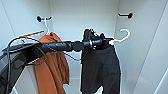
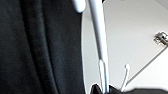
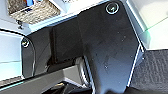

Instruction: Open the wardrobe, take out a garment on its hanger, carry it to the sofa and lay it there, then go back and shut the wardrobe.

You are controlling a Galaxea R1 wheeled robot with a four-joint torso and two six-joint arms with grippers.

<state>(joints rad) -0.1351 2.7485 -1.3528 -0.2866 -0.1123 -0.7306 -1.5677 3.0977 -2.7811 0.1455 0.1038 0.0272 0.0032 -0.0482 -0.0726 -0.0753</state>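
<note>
The wardrobe stands open, and I look into its white inside. My left arm reaches in from the left. Its gripper is shut on the white hanger at its neck. The hanger's hook points right and hangs free, below the rod mount. The black garment droops limp from the hanger under the gripper. In the left wrist view the black garment is very close, with the white hanger running beside it.
A rust-orange garment hangs on its own hanger at the wardrobe's left, close beside my left arm. The wardrobe's white side walls close in on both sides. The right wrist view has a wicker basket behind the robot's dark plate.
</note>
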